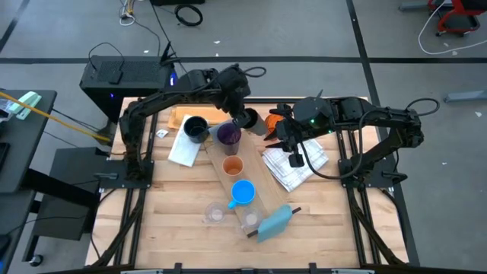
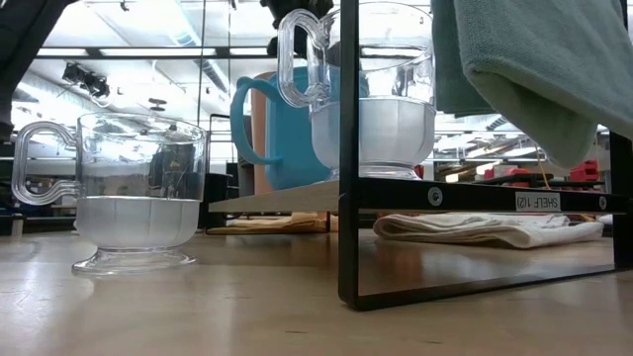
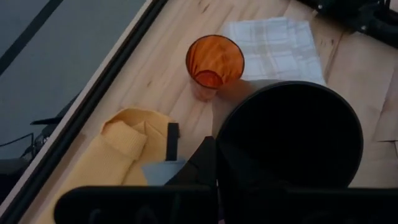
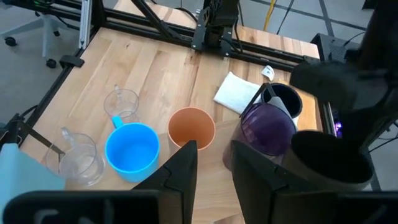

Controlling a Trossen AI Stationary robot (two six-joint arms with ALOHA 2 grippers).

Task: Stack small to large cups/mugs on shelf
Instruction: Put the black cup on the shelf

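Observation:
The shelf (image 1: 257, 199) runs slantwise down the table's middle. On it, from far to near, stand a purple tumbler (image 1: 228, 135), an orange cup (image 1: 233, 165), a bright blue mug (image 1: 242, 192) and a clear glass (image 1: 251, 221). A second clear glass (image 1: 215, 213) stands on the table beside it. A dark navy mug (image 1: 196, 128) sits left of the tumbler. Another orange cup (image 3: 214, 59) stands on the table by the checked cloth. My left gripper (image 1: 243, 114) is shut on a black cup (image 3: 289, 137) just beyond the shelf's far end. My right gripper (image 4: 214, 158) hovers open to the right, holding nothing. My left gripper holds the black cup by its rim (image 3: 219, 142), on the side nearest the wrist. The fingers (image 3: 205, 163) come slanting down from the table's far left. The cup hangs mouth up below them. Its base is hidden, so whether it touches anything cannot be told.
A white checked cloth (image 1: 293, 164) lies right of the shelf. A white napkin (image 1: 183, 148) and a yellow cloth (image 3: 118, 149) lie at the far left. A blue-grey cloth (image 1: 275, 222) drapes the shelf's near end. Bare wood shows along the table's near edge.

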